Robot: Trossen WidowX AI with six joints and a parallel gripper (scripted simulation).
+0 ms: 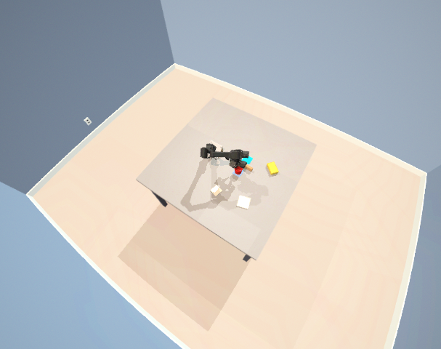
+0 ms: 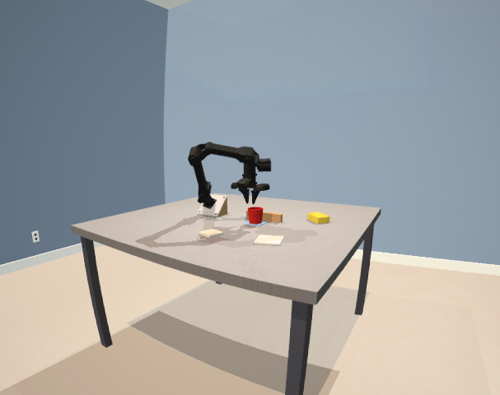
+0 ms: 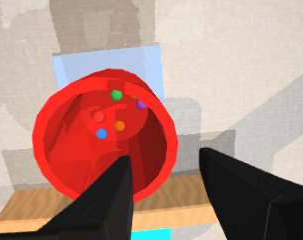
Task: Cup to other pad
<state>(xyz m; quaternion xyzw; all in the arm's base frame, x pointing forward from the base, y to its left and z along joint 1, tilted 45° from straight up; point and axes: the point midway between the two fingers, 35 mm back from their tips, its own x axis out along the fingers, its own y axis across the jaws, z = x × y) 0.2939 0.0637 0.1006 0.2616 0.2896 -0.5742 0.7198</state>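
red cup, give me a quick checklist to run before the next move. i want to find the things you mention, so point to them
- red cup (image 1: 237, 171) (image 2: 254, 215) (image 3: 103, 150) upright on light blue pad (image 1: 240, 174) (image 2: 263, 223) (image 3: 111, 60): ok
- marbles (image 3: 119, 126) inside cup: ok
- pincer (image 1: 238, 166) (image 2: 250, 202) (image 3: 165, 161) open, nothing between fingers: ok
- fingertips down at cup: not ok, above rim
- low path to cyan pad (image 1: 248, 160) (image 3: 151, 234): not ok, wooden block (image 1: 249, 168) (image 2: 275, 217) (image 3: 181, 192) between
- cyan pad fully free: cannot tell, partly hidden

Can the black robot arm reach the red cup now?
Probably yes. The gripper hangs just above the red cup, fingers parted with nothing between them. The wooden block stands beside the cup, not over it.
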